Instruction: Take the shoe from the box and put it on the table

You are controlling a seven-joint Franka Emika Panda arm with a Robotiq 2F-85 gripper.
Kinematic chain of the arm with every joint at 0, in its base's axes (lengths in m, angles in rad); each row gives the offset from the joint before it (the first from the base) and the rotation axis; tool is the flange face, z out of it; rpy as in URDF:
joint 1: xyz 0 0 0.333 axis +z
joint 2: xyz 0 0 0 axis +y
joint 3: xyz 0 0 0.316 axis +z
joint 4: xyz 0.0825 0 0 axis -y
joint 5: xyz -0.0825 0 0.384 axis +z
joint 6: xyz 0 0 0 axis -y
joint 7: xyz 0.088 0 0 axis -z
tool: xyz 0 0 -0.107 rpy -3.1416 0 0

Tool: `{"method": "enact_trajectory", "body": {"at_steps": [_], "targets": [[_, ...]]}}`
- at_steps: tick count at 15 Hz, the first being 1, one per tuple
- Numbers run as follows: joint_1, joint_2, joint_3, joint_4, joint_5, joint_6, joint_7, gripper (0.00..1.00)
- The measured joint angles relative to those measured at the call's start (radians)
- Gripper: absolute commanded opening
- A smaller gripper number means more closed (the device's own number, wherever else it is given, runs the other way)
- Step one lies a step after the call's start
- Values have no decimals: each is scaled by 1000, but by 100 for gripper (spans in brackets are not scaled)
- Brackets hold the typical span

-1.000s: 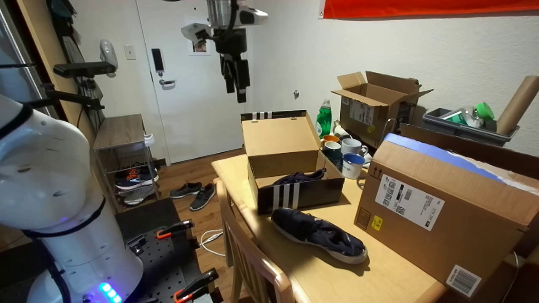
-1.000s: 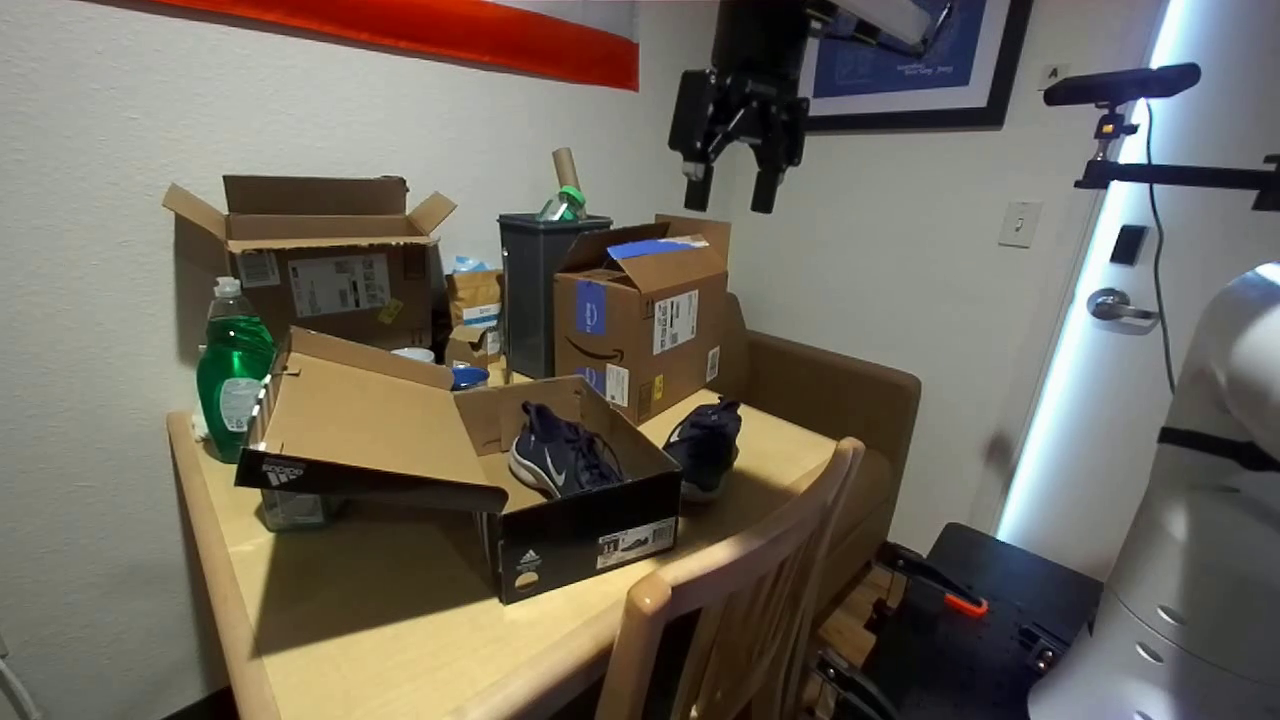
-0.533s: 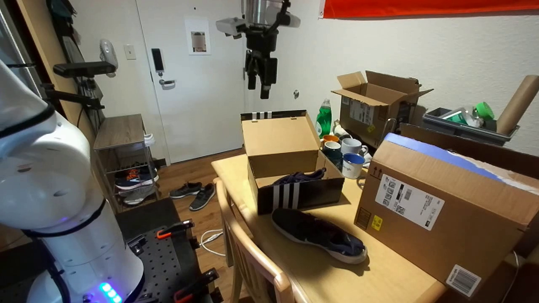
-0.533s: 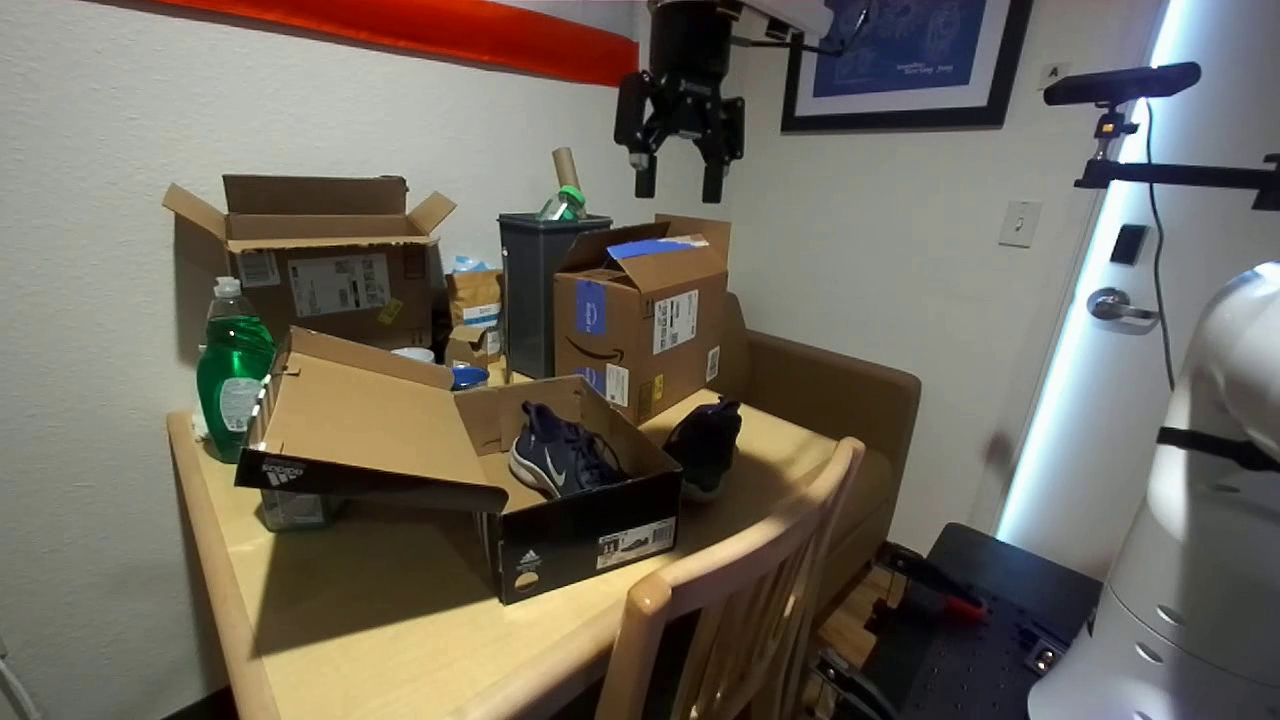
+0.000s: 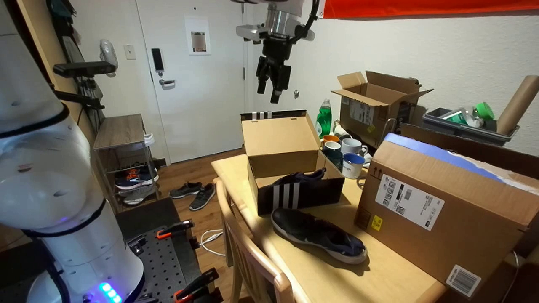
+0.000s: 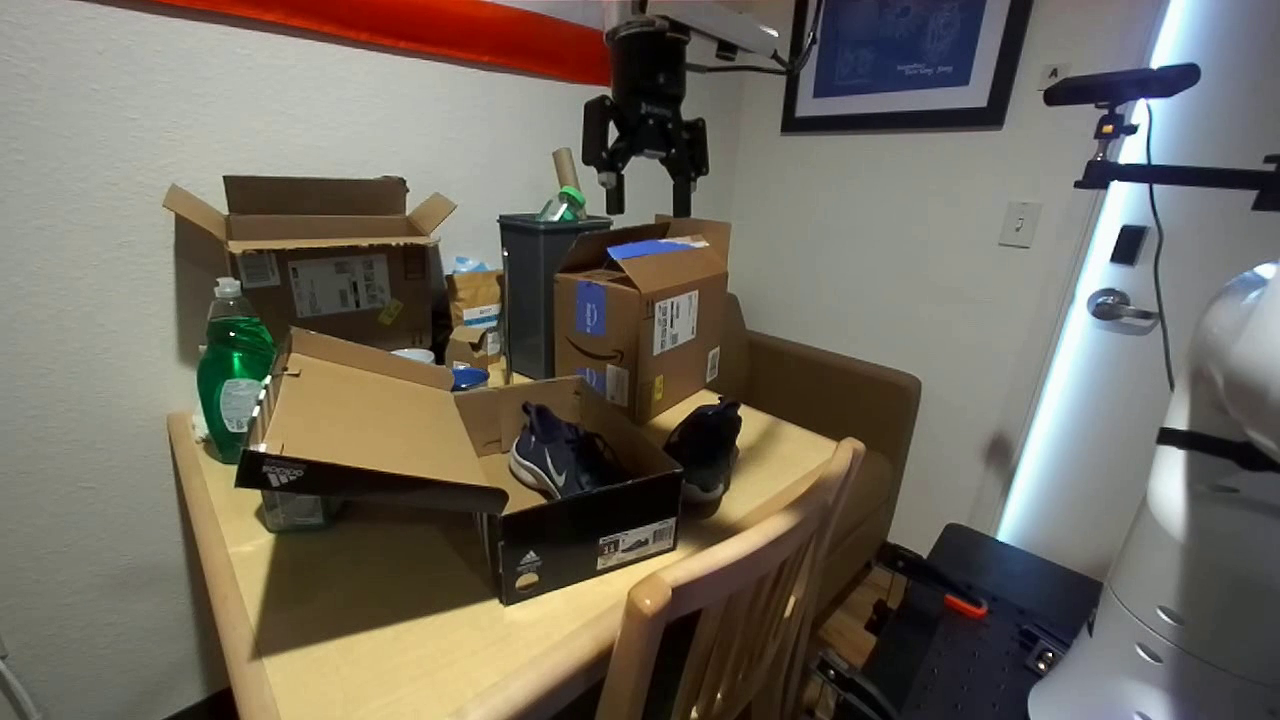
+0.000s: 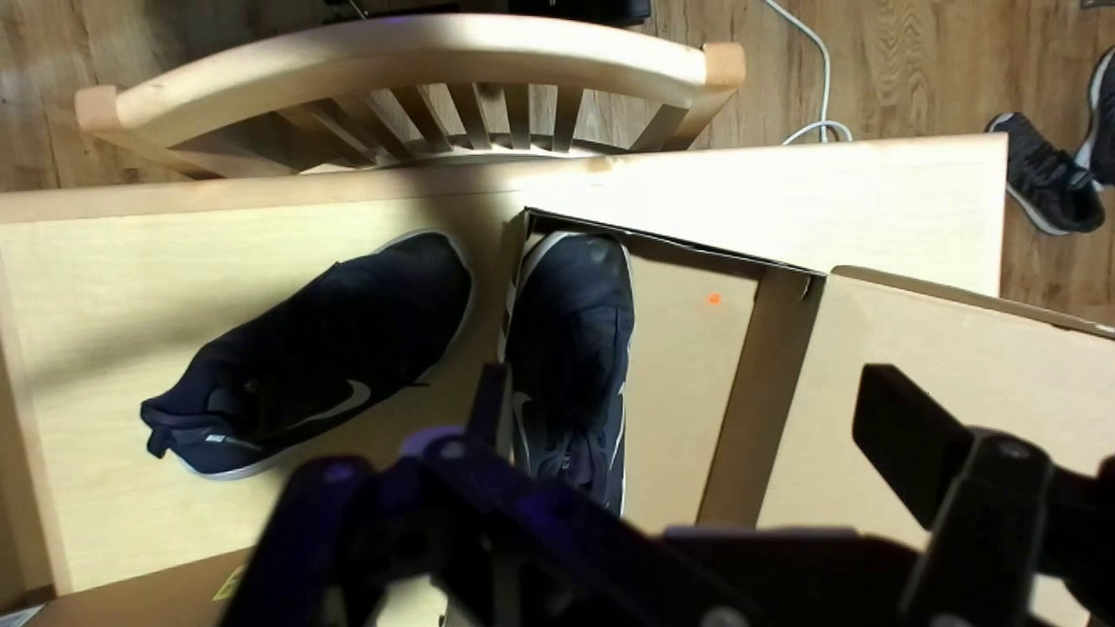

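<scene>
The dark navy fabric shoe is held in the black, white-striped cardboard box, toe by a long edge of the tan wooden table. Probably light and soft, it is best pinched across the heel; the black gripper is spread wide, unloaded.

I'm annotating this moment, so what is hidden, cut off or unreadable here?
Wrist view: heel of the dark navy sneaker in the low black shoebox with white stripes, hidden by the black two-fingered gripper.
Wrist view: a dark low-cut shoe, cut off by the right edge.
In an exterior view: fine print on the wide white label of the large brown cardboard box, too small to read.
</scene>
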Motion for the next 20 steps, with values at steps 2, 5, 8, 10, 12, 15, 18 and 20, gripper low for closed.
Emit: {"method": "enact_trajectory", "body": {"at_steps": [2,5,8,10,12,15,18,20], "targets": [[0,0,0,4,0,-2,0,100],[1,3,0,4,0,-2,0,100],[5,27,1,4,2,7,0,100],[6,63,3,6,13,24,1,100],[7,107,5,10,21,42,1,100],[13,170,6,13,25,86,1,100],[26,213,7,6,22,160,4,100],[39,234,9,-9,14,218,8,100]]}}
